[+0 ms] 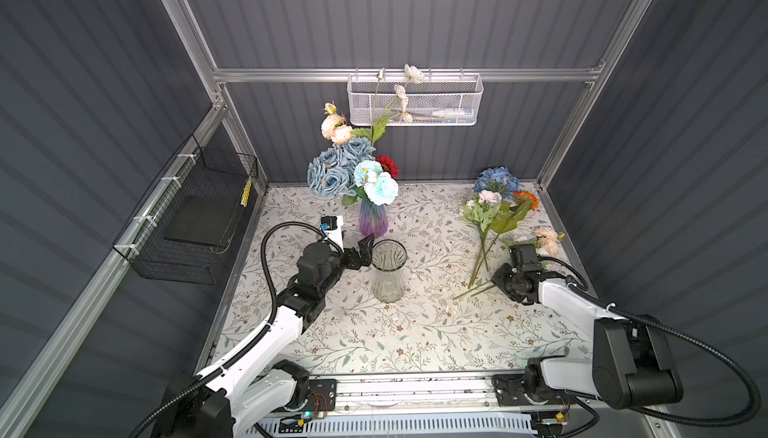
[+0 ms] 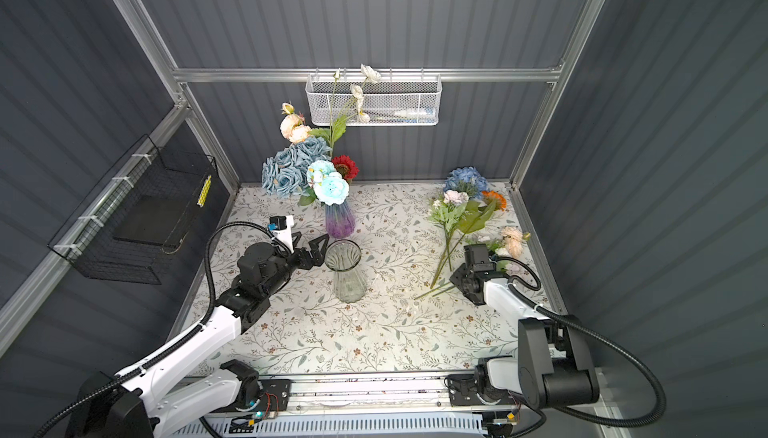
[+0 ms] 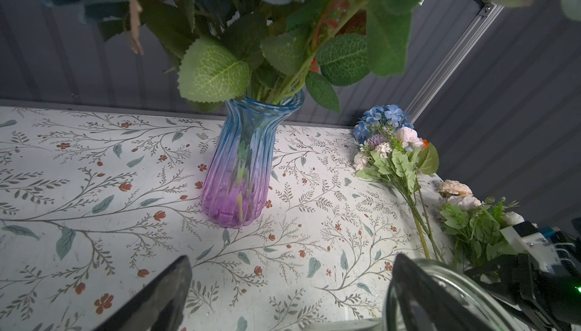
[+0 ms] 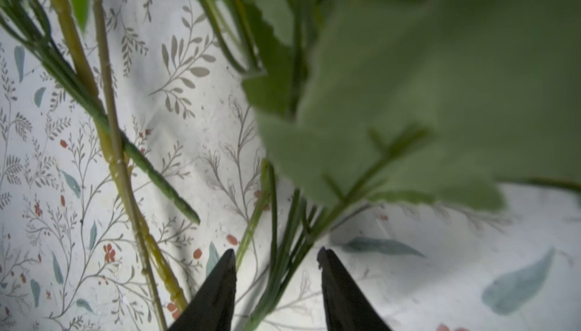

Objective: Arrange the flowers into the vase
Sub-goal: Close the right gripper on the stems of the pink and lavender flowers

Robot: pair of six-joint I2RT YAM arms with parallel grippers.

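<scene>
I work inside a booth of dark grey ribbed walls framed with aluminium rails. Its floor is a table under a pale tablecloth printed with leafy twigs. In both top views the cloth runs right up to the walls at the back and on both sides. Its near edge meets a metal rail at the bottom of the frame, where my two arms are mounted. A white mesh basket hangs on the back wall, upper centre. A black wire basket juts from the left wall.

A blue-to-purple vase, full of blooms, stands centre-left near the back. Just in front of it stands an empty clear vase. My left gripper is spread wide and holds nothing, with one finger just beside the clear vase's rim.

The loose flowers lie at the right of the cloth, heads toward the back corner and stems fanning toward the centre. My right gripper is low among them. Its jaws stand apart on either side of a few thin green stems, not clamped on them. The lower middle of the cloth, between my arms, is bare.
</scene>
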